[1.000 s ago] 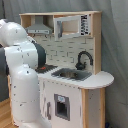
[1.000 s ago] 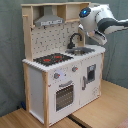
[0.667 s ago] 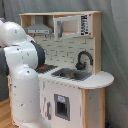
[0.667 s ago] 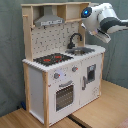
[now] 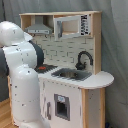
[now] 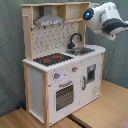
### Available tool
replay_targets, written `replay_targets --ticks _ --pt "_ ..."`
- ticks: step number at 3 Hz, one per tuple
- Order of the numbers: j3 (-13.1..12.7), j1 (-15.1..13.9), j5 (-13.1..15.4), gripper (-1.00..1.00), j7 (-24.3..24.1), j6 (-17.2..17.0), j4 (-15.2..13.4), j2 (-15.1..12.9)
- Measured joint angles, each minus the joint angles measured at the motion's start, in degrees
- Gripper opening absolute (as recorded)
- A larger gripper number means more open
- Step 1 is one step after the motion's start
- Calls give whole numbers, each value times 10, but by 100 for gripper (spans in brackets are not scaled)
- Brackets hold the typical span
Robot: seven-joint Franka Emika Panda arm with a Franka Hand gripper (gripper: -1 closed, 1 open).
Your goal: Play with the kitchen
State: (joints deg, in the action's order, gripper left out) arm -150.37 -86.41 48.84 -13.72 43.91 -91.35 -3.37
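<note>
The kitchen [image 6: 62, 70], standing on a wooden surface [image 6: 107, 107], is untouched; the arm [image 6: 106, 17] is held above its sink-end top corner, claw state indiscernible, so an approach seems next.

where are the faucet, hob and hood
faucet [image 6: 74, 39], second exterior view, top of its black arch
hob [image 6: 52, 59], second exterior view, black surface between red rings
hood [image 6: 50, 21], second exterior view, grey sloped front
</note>
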Motion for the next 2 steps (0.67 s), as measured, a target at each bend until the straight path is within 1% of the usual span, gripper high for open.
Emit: replay_targets --ticks 1,2 --pt "0 12 38 100 2 -46 0 0" --pt "0 18 88 100 12 -87 0 1"
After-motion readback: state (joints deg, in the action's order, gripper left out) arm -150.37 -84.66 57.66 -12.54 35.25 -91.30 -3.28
